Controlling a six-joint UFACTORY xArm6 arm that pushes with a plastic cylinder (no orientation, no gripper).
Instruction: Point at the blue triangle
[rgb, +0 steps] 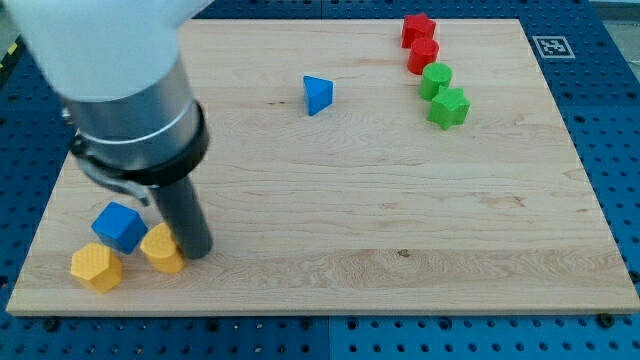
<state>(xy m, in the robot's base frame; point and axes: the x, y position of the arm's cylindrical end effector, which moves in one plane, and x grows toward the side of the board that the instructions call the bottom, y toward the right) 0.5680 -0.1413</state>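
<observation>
The blue triangle (317, 95) lies on the wooden board (350, 200) near the view's top, a little left of centre. My tip (198, 252) is at the view's lower left, far from the triangle, touching or almost touching the right side of a yellow block (162, 248). A blue cube (119, 227) sits just left of the rod, and a yellow hexagonal block (96, 267) lies below the cube.
At the view's top right stand a red star-shaped block (417, 28), a red block (423, 54), a green block (436, 80) and a green star-shaped block (449, 107), in a close column. A marker tag (549, 46) is beside the board's top right corner.
</observation>
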